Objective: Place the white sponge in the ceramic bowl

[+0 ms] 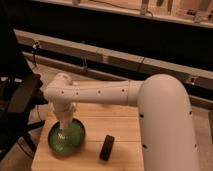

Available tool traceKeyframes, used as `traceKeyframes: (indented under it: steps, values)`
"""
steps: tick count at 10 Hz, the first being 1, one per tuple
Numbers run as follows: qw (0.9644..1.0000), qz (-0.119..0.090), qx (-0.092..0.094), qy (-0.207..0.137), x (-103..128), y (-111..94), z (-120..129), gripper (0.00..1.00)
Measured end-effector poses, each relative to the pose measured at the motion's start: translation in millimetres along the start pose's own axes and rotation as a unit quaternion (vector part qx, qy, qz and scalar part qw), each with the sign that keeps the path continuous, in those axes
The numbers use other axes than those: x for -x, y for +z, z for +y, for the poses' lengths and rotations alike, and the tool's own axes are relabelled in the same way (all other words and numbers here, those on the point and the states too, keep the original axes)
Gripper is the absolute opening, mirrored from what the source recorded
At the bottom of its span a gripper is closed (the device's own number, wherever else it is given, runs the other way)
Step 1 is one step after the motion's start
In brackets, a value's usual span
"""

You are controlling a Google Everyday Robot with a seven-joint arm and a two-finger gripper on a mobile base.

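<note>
The ceramic bowl [75, 142], round, shallow and glossy dark green, sits on the left part of the wooden table [120, 125]. My white arm [100, 92] reaches in from the right and bends down over the bowl. My gripper [63, 129] points straight down above the bowl's left half. I cannot make out the white sponge apart from the pale gripper tip and the pale glints in the bowl.
A black block [106, 147] lies on the table to the right of the bowl. A black office chair [22, 97] stands left of the table. A dark bench with a long ledge [125, 60] runs behind it.
</note>
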Motion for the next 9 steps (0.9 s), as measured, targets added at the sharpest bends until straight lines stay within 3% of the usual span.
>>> traceKeyframes:
  steps: [2,4,7,9]
  values:
    - [0.9999,-0.012,0.0,0.001,4.8,5.1,2.2,0.77]
    - [0.9996,-0.026,-0.002,-0.008,9.3,9.6,2.6,0.79]
    - [1.0,-0.005,-0.002,-0.001,-1.1,2.0,-0.7,0.79]
    - [0.9999,-0.01,-0.002,-0.001,0.1,3.5,-0.4,0.8]
